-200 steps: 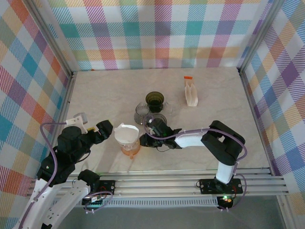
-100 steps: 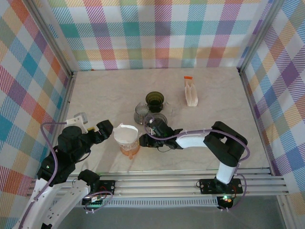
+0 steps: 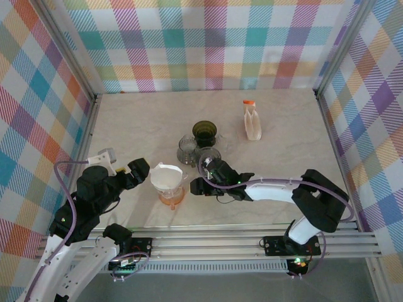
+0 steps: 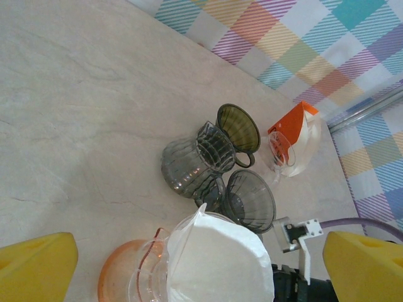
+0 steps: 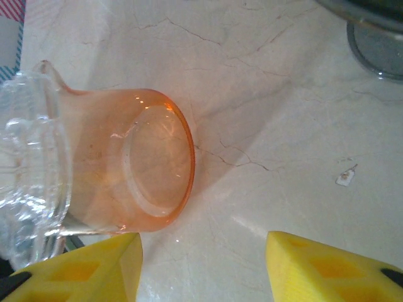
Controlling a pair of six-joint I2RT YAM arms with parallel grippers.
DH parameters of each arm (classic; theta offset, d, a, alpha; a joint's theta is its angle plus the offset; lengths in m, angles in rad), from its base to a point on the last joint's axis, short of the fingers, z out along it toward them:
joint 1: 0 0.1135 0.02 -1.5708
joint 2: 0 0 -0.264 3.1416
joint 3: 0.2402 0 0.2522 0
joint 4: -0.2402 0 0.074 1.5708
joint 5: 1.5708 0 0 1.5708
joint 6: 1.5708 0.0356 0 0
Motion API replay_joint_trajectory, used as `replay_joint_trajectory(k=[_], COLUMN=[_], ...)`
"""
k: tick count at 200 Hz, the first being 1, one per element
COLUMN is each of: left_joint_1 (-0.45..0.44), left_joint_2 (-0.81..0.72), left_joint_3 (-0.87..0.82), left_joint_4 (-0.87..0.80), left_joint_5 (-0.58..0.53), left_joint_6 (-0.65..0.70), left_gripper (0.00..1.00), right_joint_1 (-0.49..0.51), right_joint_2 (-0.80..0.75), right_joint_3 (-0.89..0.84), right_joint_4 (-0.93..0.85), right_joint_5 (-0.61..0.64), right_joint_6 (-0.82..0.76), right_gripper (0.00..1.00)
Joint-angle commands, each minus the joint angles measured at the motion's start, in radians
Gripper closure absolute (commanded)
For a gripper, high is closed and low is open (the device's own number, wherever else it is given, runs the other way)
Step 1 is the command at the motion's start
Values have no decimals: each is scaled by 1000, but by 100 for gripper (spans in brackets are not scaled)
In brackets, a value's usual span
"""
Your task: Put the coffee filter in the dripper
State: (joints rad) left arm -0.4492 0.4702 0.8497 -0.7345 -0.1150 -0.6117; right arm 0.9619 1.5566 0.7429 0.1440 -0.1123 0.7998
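The white paper coffee filter (image 3: 166,177) sits in the mouth of a clear dripper (image 5: 28,163) that rests on an orange glass base (image 3: 171,197). In the left wrist view the coffee filter (image 4: 220,264) spreads wide above that base (image 4: 116,280). My left gripper (image 3: 142,173) stands open just left of the filter, touching nothing. My right gripper (image 3: 196,180) is open just right of the dripper; its yellow fingertips (image 5: 82,270) frame bare table beside the orange base (image 5: 145,163).
Behind the dripper stand a dark smoky dripper (image 4: 250,200), a ribbed grey glass (image 4: 192,165) and a green dripper (image 4: 238,128). An orange-topped holder of filters (image 3: 252,123) stands at the back right. Checked walls enclose the marble table (image 3: 138,126).
My right gripper has opened wider and drawn back to the right, away from the dripper. The filter stays in the dripper. The left arm has not moved.
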Motion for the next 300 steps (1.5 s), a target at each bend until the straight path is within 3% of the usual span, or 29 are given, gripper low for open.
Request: replay_joint_trajectory(k=[1,30,57,97,164,212,269,300], left_joint_1=[3,2,1,2,1,2,1,2], left_joint_2=[5,6,6,9,14,13,2,-12], left_joint_3=[34,31,27,17,-5,-14,-18,-14], left_joint_4=[-3,-5,-6,-4,-9,-11,-30,-39], left_joint_5=[-2,-3,-10,-11,0,-6,-16,-19], left_joint_6=[15,17,18,14,-5,-10,-12,-10], left_gripper=[0,0,0,0,0,0,0,0], right_joint_1=[10,11,6,-138,-358,-406,-439,-451], right_joint_2=[-73,-190,-288,-260,-45,140,336,358], right_joint_3=[-18,-11,78,254,435,555,708,721], right_joint_4=[-70,-182,-397,-666,-696,-641,-697,-717], right_joint_5=[23,50,133,173,186,227,242,280], right_joint_6=[-42,-84,-158,-237,-357,-316,-295,-294], right_gripper=[43,40,39,40,40,41,50,66])
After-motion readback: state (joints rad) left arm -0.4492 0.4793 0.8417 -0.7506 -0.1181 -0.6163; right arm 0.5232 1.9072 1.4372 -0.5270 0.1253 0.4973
